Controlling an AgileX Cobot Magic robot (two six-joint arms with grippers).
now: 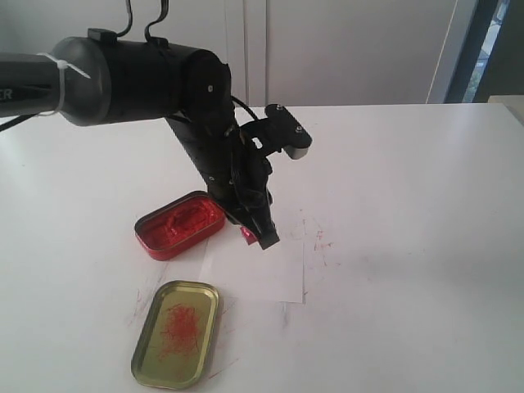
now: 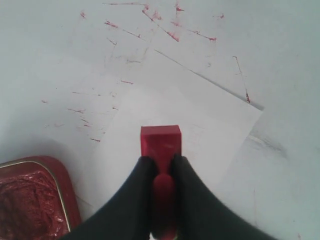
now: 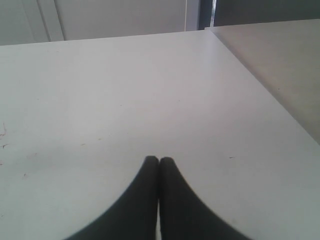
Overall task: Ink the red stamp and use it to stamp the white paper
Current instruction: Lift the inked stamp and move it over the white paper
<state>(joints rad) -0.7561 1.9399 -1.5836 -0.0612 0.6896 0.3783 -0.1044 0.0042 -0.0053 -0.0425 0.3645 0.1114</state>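
My left gripper (image 2: 161, 161) is shut on the narrow handle of the red stamp (image 2: 160, 141), whose block base points down at the white paper (image 2: 200, 120). In the exterior view the stamp (image 1: 247, 235) sits at the tip of the left gripper (image 1: 258, 233), held in the air above the paper (image 1: 266, 274), not touching it. The red oval ink tin (image 1: 178, 224) lies just left of the stamp. My right gripper (image 3: 159, 161) is shut with nothing in it, over bare tabletop, and does not show in the exterior view.
The gold oval tin lid (image 1: 176, 333) with red smears lies near the front edge, left of the paper. Red scribbles (image 1: 321, 239) mark the white tabletop beside the paper's far right side. The ink tin (image 2: 35, 200) shows in the left wrist view beside my fingers. The table's far edge (image 3: 260, 85) shows in the right wrist view.
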